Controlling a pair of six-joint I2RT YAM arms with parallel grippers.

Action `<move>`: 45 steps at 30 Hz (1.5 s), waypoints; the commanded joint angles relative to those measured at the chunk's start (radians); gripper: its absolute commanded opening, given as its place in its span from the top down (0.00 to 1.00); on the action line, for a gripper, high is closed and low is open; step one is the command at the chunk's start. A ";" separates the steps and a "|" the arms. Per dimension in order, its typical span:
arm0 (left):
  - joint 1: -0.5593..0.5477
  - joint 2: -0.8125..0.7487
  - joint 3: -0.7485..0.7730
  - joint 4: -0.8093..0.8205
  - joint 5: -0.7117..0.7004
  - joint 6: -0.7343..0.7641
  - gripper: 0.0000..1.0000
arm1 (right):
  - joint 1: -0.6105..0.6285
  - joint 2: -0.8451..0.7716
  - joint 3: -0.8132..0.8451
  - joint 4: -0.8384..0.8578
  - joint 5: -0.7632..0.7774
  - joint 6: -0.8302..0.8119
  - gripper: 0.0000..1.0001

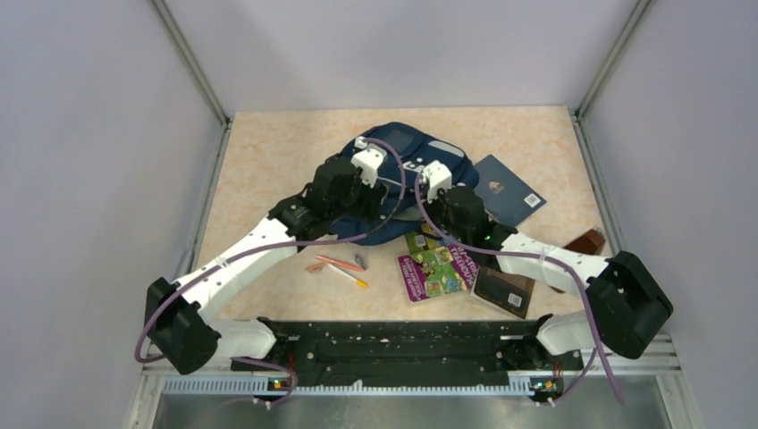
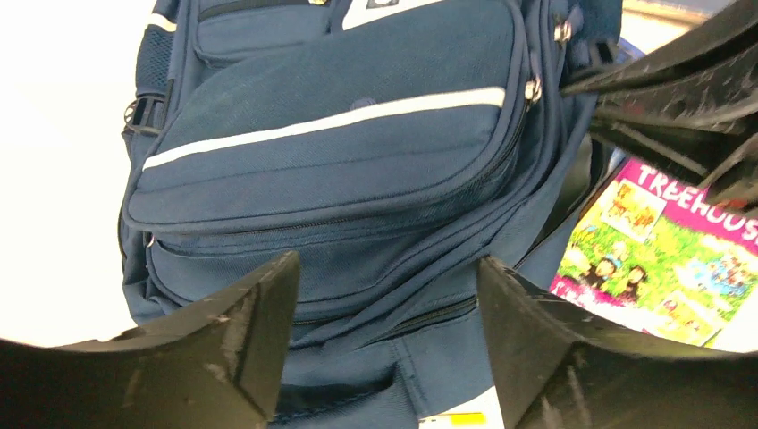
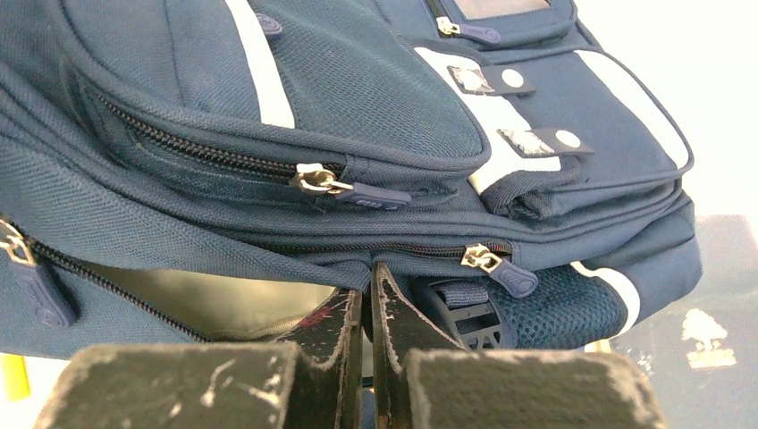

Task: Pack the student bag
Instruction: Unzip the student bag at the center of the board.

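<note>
Navy student bag (image 1: 407,165) lying flat mid-bench (image 1: 268,152), bare bench to its left and behind it, picture book (image 1: 433,265) and pens (image 1: 340,266) crowding its near side, left fingers (image 2: 259,308) spread facing its front pocket, right fingers (image 3: 393,322) pressed together at its open zip edge.

Student bag (image 1: 407,141): navy fabric backpack, pale stripes, white patches on front pocket. Lies front-up at far centre of table (image 1: 268,152). Main zip partly open, light lining showing.
</note>
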 commanded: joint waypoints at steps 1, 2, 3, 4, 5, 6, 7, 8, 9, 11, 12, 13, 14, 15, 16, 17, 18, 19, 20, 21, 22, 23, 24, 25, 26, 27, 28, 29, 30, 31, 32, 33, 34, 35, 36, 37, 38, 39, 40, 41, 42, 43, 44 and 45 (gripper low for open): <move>-0.046 -0.063 0.065 0.112 -0.083 -0.085 0.20 | 0.040 -0.026 0.045 0.050 0.071 0.169 1.00; -0.066 -0.071 0.060 0.109 -0.113 -0.103 0.20 | 0.043 -0.022 0.049 0.048 0.088 0.185 1.00; -0.089 -0.076 0.046 0.109 -0.155 -0.127 0.20 | 0.045 -0.017 0.051 0.045 0.103 0.198 1.00; -0.115 -0.079 0.024 0.116 -0.191 -0.147 0.19 | 0.046 -0.013 0.054 0.044 0.117 0.207 1.00; -0.140 -0.080 0.001 0.127 -0.232 -0.166 0.19 | 0.046 -0.010 0.056 0.041 0.125 0.215 1.00; -0.165 -0.078 -0.021 0.133 -0.279 -0.189 0.19 | 0.046 -0.007 0.059 0.035 0.135 0.221 1.00; -0.188 -0.074 -0.039 0.134 -0.322 -0.218 0.19 | 0.046 -0.004 0.062 0.029 0.143 0.224 1.00; -0.210 -0.068 -0.053 0.134 -0.373 -0.251 0.18 | 0.046 -0.002 0.063 0.024 0.153 0.228 1.00; -0.228 -0.068 -0.064 0.126 -0.424 -0.289 0.17 | 0.047 -0.001 0.062 0.021 0.163 0.230 1.00; -0.271 -0.079 -0.102 0.132 -0.512 -0.399 0.17 | 0.046 -0.001 0.060 0.019 0.180 0.235 1.00; -0.283 -0.090 -0.116 0.152 -0.540 -0.440 0.16 | 0.047 -0.001 0.060 0.019 0.185 0.235 1.00; -0.300 -0.099 -0.139 0.173 -0.554 -0.484 0.16 | 0.046 0.000 0.060 0.020 0.189 0.238 1.00; -0.314 -0.105 -0.165 0.204 -0.563 -0.516 0.16 | 0.045 0.001 0.060 0.022 0.188 0.241 1.00; -0.326 -0.106 -0.194 0.249 -0.563 -0.544 0.16 | 0.046 0.003 0.061 0.023 0.185 0.241 1.00; -0.329 -0.102 -0.214 0.278 -0.551 -0.571 0.16 | 0.046 0.004 0.062 0.022 0.181 0.244 1.00; -0.330 -0.094 -0.227 0.300 -0.543 -0.588 0.16 | 0.046 0.005 0.063 0.022 0.177 0.248 1.00; -0.330 -0.078 -0.231 0.308 -0.537 -0.603 0.16 | 0.046 0.005 0.063 0.024 0.175 0.250 1.00; -0.330 -0.062 -0.228 0.303 -0.535 -0.617 0.17 | 0.046 0.005 0.063 0.025 0.174 0.252 1.00; -0.329 -0.044 -0.223 0.292 -0.536 -0.629 0.18 | 0.046 0.006 0.063 0.025 0.172 0.255 1.00; -0.329 -0.028 -0.216 0.281 -0.534 -0.640 0.19 | 0.046 0.005 0.062 0.025 0.170 0.255 1.00; -0.330 -0.016 -0.209 0.270 -0.532 -0.650 0.20 | 0.045 0.005 0.062 0.025 0.169 0.257 1.00; -0.330 -0.004 -0.205 0.264 -0.531 -0.657 0.22 | 0.046 0.005 0.062 0.025 0.169 0.258 1.00; -0.329 0.006 -0.200 0.256 -0.537 -0.661 0.25 | 0.046 0.005 0.060 0.025 0.171 0.258 1.00; -0.330 0.014 -0.196 0.242 -0.551 -0.671 0.27 | 0.046 0.005 0.060 0.025 0.171 0.260 1.00; -0.330 0.022 -0.192 0.227 -0.567 -0.683 0.30 | 0.046 0.005 0.060 0.025 0.172 0.259 1.00; -0.330 0.028 -0.189 0.212 -0.579 -0.690 0.33 | 0.046 0.005 0.060 0.025 0.171 0.260 1.00; -0.330 0.032 -0.183 0.196 -0.585 -0.693 0.35 | 0.046 0.005 0.059 0.025 0.172 0.262 1.00; -0.332 0.031 -0.172 0.164 -0.573 -0.702 0.35 | 0.046 0.005 0.059 0.025 0.175 0.262 1.00; -0.342 0.024 -0.167 0.146 -0.584 -0.711 0.33 | 0.046 0.005 0.059 0.026 0.174 0.262 1.00; -0.357 0.016 -0.172 0.148 -0.601 -0.709 0.30 | 0.046 0.006 0.061 0.024 0.174 0.262 1.00; -0.375 0.007 -0.182 0.160 -0.616 -0.700 0.27 | 0.046 0.008 0.063 0.023 0.175 0.263 1.00; -0.389 -0.003 -0.193 0.171 -0.620 -0.689 0.26 | 0.046 0.011 0.065 0.022 0.176 0.262 1.00; -0.402 -0.011 -0.199 0.175 -0.620 -0.688 0.25 | 0.047 0.013 0.068 0.020 0.177 0.263 1.00; -0.413 -0.017 -0.203 0.171 -0.622 -0.688 0.24 | 0.046 0.016 0.071 0.019 0.179 0.264 1.00; -0.429 -0.021 -0.202 0.160 -0.633 -0.694 0.23 | 0.046 0.019 0.073 0.018 0.180 0.264 1.00; -0.442 -0.023 -0.201 0.146 -0.647 -0.705 0.23 | 0.045 0.021 0.075 0.016 0.181 0.265 1.00; -0.453 -0.026 -0.200 0.131 -0.660 -0.718 0.23 | 0.047 0.023 0.078 0.014 0.182 0.266 1.00; -0.463 -0.030 -0.199 0.120 -0.673 -0.734 0.23 | 0.046 0.024 0.078 0.012 0.183 0.268 1.00; -0.472 -0.034 -0.201 0.111 -0.685 -0.747 0.23 | 0.046 0.025 0.080 0.011 0.183 0.269 1.00; -0.485 -0.038 -0.201 0.103 -0.702 -0.766 0.23 | 0.046 0.026 0.080 0.010 0.183 0.270 1.00; -0.500 -0.043 -0.203 0.103 -0.720 -0.777 0.23 | 0.046 0.027 0.080 0.009 0.185 0.271 1.00; -0.514 -0.046 -0.206 0.105 -0.734 -0.784 0.22 | 0.046 0.030 0.081 0.007 0.186 0.272 1.00; -0.521 -0.048 -0.207 0.107 -0.739 -0.786 0.22 | 0.046 0.032 0.085 0.003 0.185 0.274 1.00; -0.523 -0.045 -0.210 0.111 -0.743 -0.785 0.21 | 0.046 0.033 0.089 0.000 0.185 0.274 1.00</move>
